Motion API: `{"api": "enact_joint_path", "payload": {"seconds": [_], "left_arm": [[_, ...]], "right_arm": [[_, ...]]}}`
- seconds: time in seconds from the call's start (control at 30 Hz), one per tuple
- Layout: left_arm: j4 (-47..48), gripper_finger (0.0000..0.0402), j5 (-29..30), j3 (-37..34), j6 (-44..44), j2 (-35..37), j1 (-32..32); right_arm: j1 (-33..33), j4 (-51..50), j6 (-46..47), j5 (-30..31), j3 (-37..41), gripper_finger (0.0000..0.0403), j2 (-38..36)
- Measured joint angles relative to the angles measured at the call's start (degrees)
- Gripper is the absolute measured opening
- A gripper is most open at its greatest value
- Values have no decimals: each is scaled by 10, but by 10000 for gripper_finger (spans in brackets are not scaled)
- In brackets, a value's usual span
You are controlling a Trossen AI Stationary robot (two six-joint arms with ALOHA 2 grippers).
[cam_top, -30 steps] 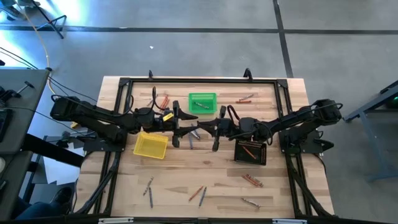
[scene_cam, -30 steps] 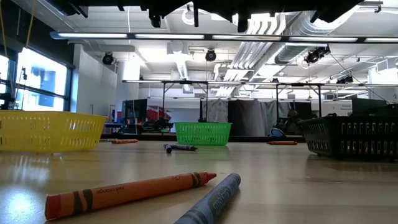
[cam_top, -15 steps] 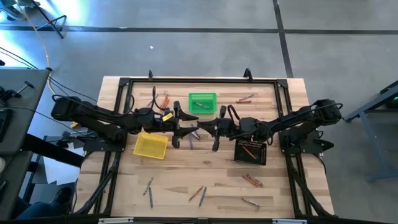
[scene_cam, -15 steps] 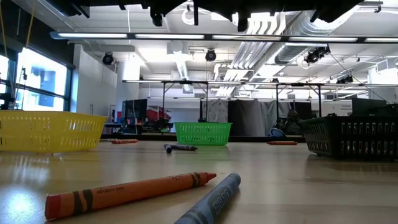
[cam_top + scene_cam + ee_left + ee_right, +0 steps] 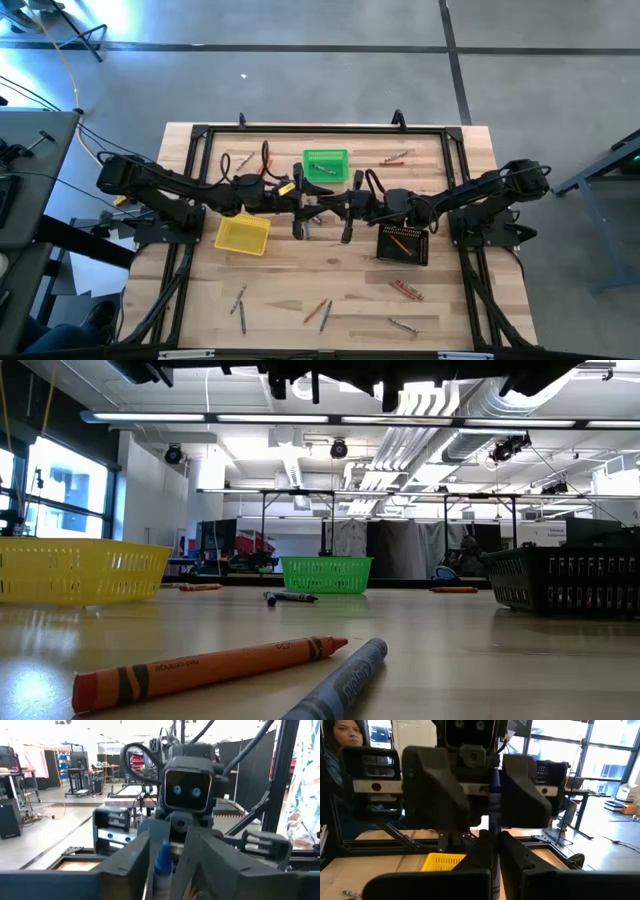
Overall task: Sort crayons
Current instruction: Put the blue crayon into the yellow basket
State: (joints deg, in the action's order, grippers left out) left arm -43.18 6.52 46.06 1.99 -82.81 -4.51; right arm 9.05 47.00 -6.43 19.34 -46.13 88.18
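- handover over the middle of the table: my right gripper is clamped shut on the lower end of a blue crayon and holds it upright, while my left gripper is closing its partly open fingers on either side of the stick, not touching it
- i judge the step in hand to be passing this crayon from right to left; to do it well i would centre the stick between the left fingers, close them on the bare upper part clear of the right fingertips, and let the right go only once the left grip looks firm
- the risk i see is a thin, smooth stick tipping or dropping if both sides release or pull together
- three baskets from above: one green, one yellow, one black
- crayons, as far as i can count from above: one in the green basket, at least one orange in the black, none that i can see in the yellow
- loose on the table i count roughly a dozen, orange and grey, lying in small pairs toward the near edge and the far corners; several are too small to tell apart
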Motion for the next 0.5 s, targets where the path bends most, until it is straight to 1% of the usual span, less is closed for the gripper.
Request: {"api": "enact_joint_path", "payload": {"seconds": [0.27,0.33,0.5], "left_arm": [[6,15,2,0,2,3,0],[7,6,2,0,3,3,0],[17,3,2,0,3,3,0]], "right_arm": [[1,-7,0,-1,0,0,0],[1,-8,1,-3,0,0,0],[1,-11,1,-3,0,0,0]]}}
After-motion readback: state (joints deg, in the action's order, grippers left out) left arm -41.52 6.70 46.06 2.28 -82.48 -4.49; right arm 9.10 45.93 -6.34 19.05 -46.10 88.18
